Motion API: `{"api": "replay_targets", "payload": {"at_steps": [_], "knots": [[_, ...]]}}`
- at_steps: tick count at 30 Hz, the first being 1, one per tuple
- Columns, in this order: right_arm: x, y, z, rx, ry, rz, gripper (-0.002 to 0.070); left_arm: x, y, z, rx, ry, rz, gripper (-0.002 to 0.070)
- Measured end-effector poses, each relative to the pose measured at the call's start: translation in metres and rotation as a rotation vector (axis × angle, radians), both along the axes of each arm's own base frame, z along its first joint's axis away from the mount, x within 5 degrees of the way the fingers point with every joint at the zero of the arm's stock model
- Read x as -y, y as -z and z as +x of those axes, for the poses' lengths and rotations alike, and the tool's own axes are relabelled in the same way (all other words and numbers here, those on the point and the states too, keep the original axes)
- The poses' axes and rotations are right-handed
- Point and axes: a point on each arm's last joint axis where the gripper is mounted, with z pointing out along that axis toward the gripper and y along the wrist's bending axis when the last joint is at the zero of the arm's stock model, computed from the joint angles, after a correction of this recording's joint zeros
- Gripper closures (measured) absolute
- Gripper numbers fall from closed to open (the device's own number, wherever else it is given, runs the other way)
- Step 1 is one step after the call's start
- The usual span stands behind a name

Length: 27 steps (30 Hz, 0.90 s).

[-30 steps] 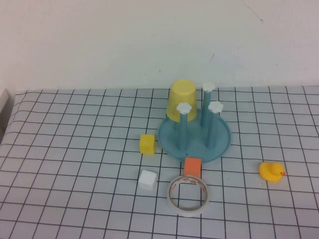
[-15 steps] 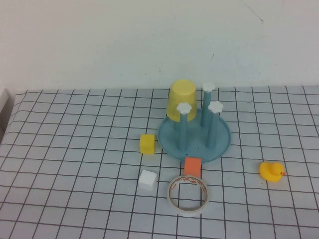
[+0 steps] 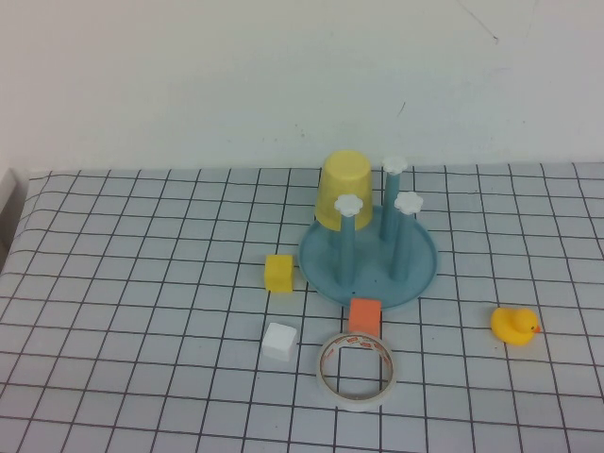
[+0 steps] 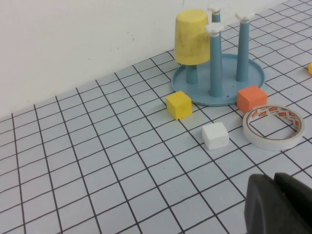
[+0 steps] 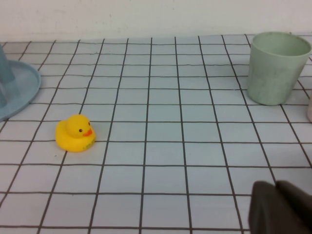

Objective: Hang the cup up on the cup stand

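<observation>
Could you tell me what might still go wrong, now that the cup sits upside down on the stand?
The cup hangs inverted on a rear post of the cup stand, apparently unsecured, so a knock might tip it off. The left gripper and right gripper are shut and well above the table; sweeping down, they could hit the tape roll or duck.

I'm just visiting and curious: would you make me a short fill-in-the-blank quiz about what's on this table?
1. The yellow cup sits upside down over a post of the blue ____.
2. The orange block lies between the stand's base and the ____.
3. The rubber duck is colored ____.
4. The left gripper and right gripper, both well above the table, are ____.

Missing words: cup stand; tape roll; yellow; shut
</observation>
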Motion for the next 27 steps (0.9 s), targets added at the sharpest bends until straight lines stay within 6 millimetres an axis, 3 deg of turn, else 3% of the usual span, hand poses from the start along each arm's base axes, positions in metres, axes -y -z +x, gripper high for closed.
{"api": "replay_targets", "payload": {"at_steps": [17, 23, 27], "knots": [[0.0, 0.0, 0.0, -0.004, 0.001, 0.004, 0.0678, 0.0, 0.001, 0.0, -0.003, 0.001, 0.0, 0.0676], [0.0, 0.0, 0.0, -0.003, 0.001, 0.005, 0.0678, 0.009, 0.024, 0.005, -0.038, 0.006, -0.003, 0.0676], [0.0, 0.0, 0.0, -0.003, 0.001, 0.007, 0.0678, 0.01, 0.039, 0.01, -0.04, -0.091, -0.01, 0.0676]]}}
